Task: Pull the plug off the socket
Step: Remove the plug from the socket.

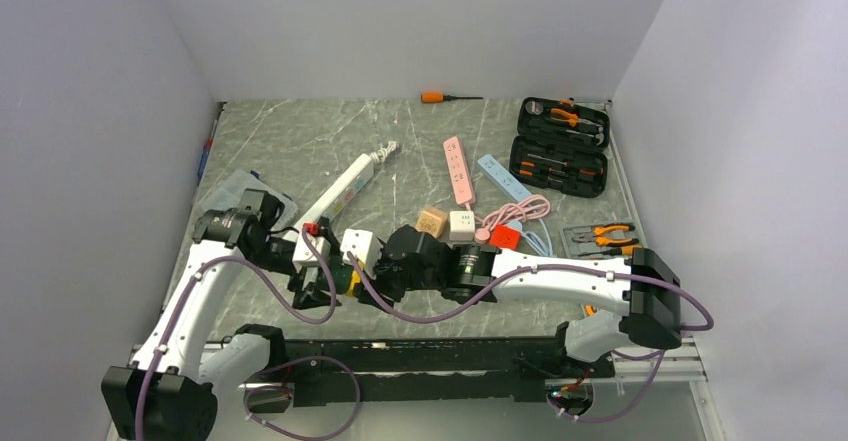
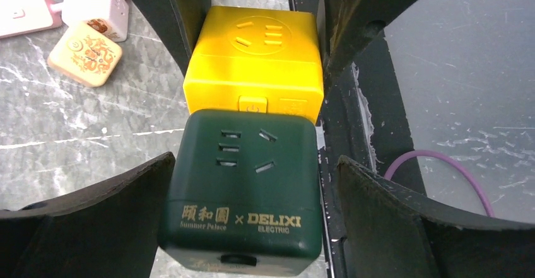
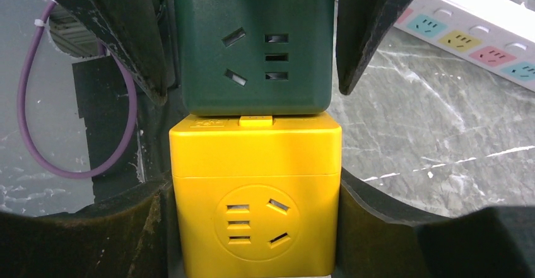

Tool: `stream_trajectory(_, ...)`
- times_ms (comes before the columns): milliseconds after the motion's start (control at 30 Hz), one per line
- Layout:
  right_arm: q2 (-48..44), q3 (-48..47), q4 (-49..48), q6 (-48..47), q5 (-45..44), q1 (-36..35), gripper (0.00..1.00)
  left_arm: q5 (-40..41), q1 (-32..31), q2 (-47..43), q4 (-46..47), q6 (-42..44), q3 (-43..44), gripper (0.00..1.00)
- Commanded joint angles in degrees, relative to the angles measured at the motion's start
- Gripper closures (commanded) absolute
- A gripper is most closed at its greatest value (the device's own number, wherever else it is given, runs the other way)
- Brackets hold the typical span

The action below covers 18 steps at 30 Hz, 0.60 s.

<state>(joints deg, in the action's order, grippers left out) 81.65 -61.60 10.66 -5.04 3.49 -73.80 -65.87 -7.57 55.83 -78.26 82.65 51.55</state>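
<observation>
Well, in the top view I see the desk (image 1: 290,141) crowded beyond the arms. A white power strip (image 1: 340,193), a pink strip (image 1: 458,169) and a blue strip (image 1: 503,177) fan out mid-desk. Near them are a tan cube (image 1: 431,221), a white cube (image 1: 461,225), a red cube (image 1: 506,237) and a coiled pink cable (image 1: 525,209). An open tool case (image 1: 560,146) sits at the far right, and an orange screwdriver (image 1: 440,97) lies by the back wall. Both arms meet at the near left, and white parts of the wrists show just behind that meeting point. Of the task's pair I get only slivers of the green and yellow cubes (image 1: 353,283) between the two sets of jaws; the arms cover the rest.

The left wrist view shows what the top view hides. The green cube (image 2: 243,190) lies between my left jaws, joined end to end with the yellow cube beyond it. The left jaws are spread wide and released; one of them stands clear of the green side, with the desk edge visible in the gap. A purple cable (image 2: 441,171) loops off to one side.

The right wrist view gives the reverse. The yellow cube is nearest, clamped by the right jaws pressing on both its sides, and the green cube sits beyond it, flanked by the left jaws. Here too I see the white power strip's coloured sockets, in the upper corner.
</observation>
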Motion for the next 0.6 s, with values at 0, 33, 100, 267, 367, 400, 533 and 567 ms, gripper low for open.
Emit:
stream_trajectory(0, 0.0, -3.9, -6.8, -1.1, 0.7, -0.6, 1.0, -3.3, -1.0, 1.0, 0.1, -1.1, 1.4, 0.07)
stream_trajectory(33, 0.2, -3.9, -7.0, -1.1, 0.8, -0.7, 1.0, -3.4, -1.1, 1.5, 0.1, -1.5, 1.7, 0.12)
stream_trajectory(100, 0.5, -4.0, -7.5, -0.9, 0.8, -0.8, 1.0, -4.0, -1.6, 2.4, -0.5, -1.7, 2.1, 0.24)
stream_trajectory(267, 0.3, -3.1, -8.1, -0.6, 0.2, -0.8, 1.0, -3.2, -2.9, 2.6, -0.7, -1.4, 1.7, 0.74)
stream_trajectory(367, -0.5, -2.0, -7.3, -0.4, -0.5, -0.9, 1.0, -1.2, -2.9, 1.8, 2.1, -4.7, 1.5, 0.96)
stream_trajectory(400, -0.8, -1.4, -7.1, -0.2, -0.6, -0.9, 1.0, -0.5, -2.9, 1.5, 2.7, -5.3, 1.6, 0.95)
stream_trajectory(533, -3.2, 1.6, -6.2, 0.8, -1.5, -0.9, 1.0, 1.3, -2.9, 1.2, 3.4, -6.3, 1.7, 0.97)
stream_trajectory(567, -3.9, 2.9, -5.8, 1.2, -1.8, -0.8, 1.0, 1.9, -2.9, 1.2, 3.3, -6.2, 1.8, 0.98)
